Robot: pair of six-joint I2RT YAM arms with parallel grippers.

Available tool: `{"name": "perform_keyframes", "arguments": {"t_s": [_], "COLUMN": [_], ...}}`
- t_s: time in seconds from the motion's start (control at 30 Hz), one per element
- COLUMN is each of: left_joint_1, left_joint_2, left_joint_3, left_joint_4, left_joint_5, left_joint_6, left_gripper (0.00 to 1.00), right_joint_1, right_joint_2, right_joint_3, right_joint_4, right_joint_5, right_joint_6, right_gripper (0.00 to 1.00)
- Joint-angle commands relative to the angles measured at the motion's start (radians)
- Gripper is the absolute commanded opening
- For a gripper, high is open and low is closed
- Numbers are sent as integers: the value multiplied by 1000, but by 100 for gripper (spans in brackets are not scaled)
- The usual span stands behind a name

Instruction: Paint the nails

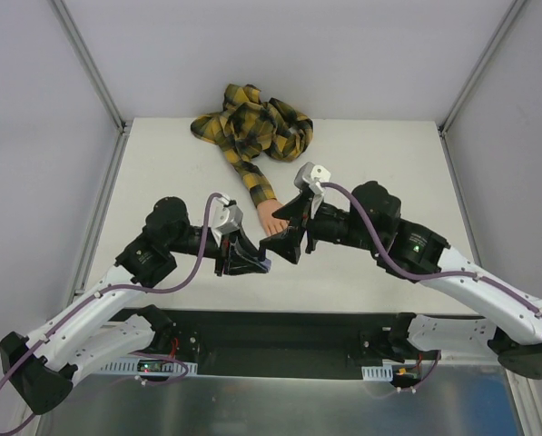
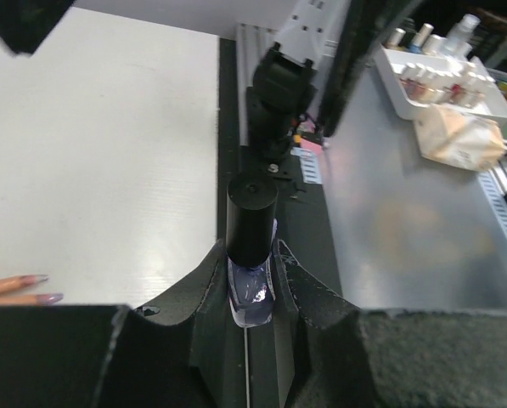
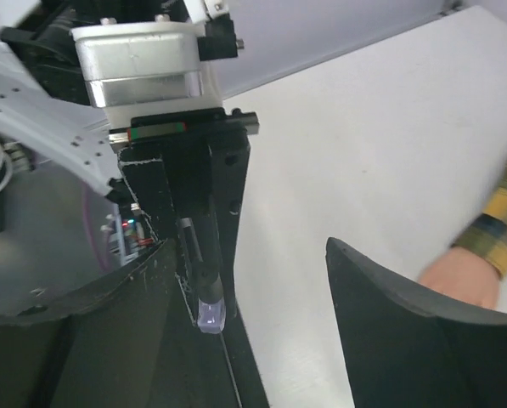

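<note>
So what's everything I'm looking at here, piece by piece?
mannequin hand: one, peach, mid-table, fingers toward the arms
nails: two visible, pinkish-purple, on the fingertips in the left wrist view
sleeve: one, yellow-black plaid, bunched at the table's far edge
polish bottle: one, dark purple glass with a black cap, held in the left gripper
tray: one, white, holding small bottles, off the table on a grey surface
beige bag: one, beside the tray
table: one, white
left gripper: one, black, shut on the polish bottle
right gripper: one, black, open, just by the polish bottle's cap
</note>
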Motion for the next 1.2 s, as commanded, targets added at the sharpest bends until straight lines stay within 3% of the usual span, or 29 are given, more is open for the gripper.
{"name": "perform_keyframes", "arguments": {"t_s": [0.0, 0.13, 0.43, 0.63, 0.8, 0.9, 0.93, 0.97, 1.03, 1.07, 1.1, 1.17], "left_joint_1": [-21, -22, -22, -21, -21, -22, -22, -21, -14, -13, -10, -7], "left_joint_2": [1, -5, -21, -32, -32, -35, -42, -48, -67, -70, -74, -73], "left_joint_3": [42, 41, 39, 34, 34, 31, 28, 24, 25, 33, 33, 40], "left_joint_4": [63, 65, 75, 78, 78, 78, 78, 57, 16, -27, -38, -58], "left_joint_5": [160, 167, 181, 173, 160, 94, 57, -75, -222, -282, -375, -419], "left_joint_6": [-20, -20, -25, -23, -23, -23, -21, -18, 24, 41, 66, 78], "left_gripper": [0, 0, 0, 0, 0, 0, 0, 0, 0, 0, 0, 0], "right_joint_1": [-70, -81, -87, -87, -89, -83, -80, -70, 63, 130, 223, 285], "right_joint_2": [29, 57, 74, 69, 62, 54, 48, 37, -27, -39, -24, 20], "right_joint_3": [32, 30, -22, -58, -74, -78, -83, -112, -153, -193, -197, -172], "right_joint_4": [87, 111, 130, 142, 173, 179, 179, 180, 199, 252, 266, 257], "right_joint_5": [-395, -449, -522, -538, -542, -521, -504, -387, -58, 316, 447, 718], "right_joint_6": [71, 83, 76, 83, 99, 108, 105, 99, 45, 31, 31, 74], "right_gripper": [71, 61, 59, 52, 36, 13, 1, 1, 1, 1, 0, 0]}}
